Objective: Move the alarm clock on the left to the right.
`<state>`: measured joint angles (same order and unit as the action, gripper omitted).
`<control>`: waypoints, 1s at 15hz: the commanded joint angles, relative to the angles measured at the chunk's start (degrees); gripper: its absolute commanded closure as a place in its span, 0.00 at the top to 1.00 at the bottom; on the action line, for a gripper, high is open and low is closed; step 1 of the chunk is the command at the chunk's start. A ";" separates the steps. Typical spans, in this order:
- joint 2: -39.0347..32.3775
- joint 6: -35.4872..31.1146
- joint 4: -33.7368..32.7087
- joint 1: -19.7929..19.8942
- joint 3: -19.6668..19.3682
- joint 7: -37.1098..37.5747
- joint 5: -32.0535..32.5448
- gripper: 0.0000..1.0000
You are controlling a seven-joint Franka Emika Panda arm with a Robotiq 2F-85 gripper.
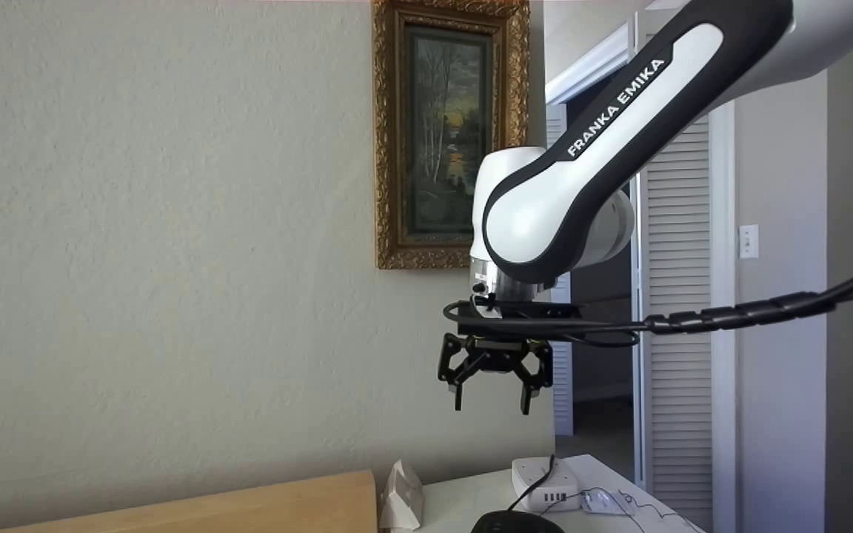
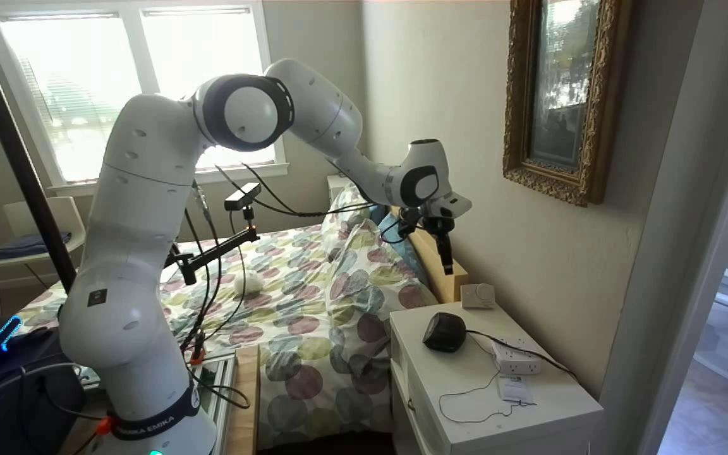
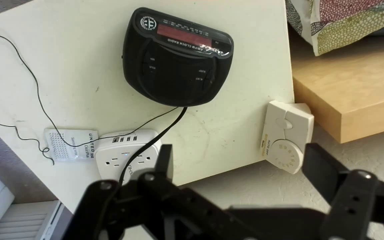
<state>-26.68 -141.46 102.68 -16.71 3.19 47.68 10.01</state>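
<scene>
On nightstand (image 3: 222,140) | alarm clock (image 3: 178,63) | red display (image 3: 184,35): wrist view only | end effector (image 1: 492,409) spread

Free air around the fingers (image 1: 526,400), bare surface (image 3: 237,130) running between the alarm clock (image 3: 178,61) and the white dial box (image 3: 287,138), but there's the cord (image 3: 149,143), slanting over the outlet block (image 3: 113,151), obstructing that side!

In exterior view we see bright windows (image 2: 141,60), ten o'clock; patterned bed (image 2: 313,322), seven; gilt-framed picture (image 2: 562,95) on pale wall (image 2: 446,82), two.
</scene>
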 commanded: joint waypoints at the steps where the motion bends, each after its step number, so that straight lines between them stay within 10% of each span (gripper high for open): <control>1: -2.52 -2.91 -1.67 -1.00 -1.02 0.34 -0.93 1.00; 15: -21.62 -8.79 -22.17 -4.39 -3.48 -2.16 -2.57 1.00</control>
<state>-43.48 -150.90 87.47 -19.80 1.29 46.69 9.50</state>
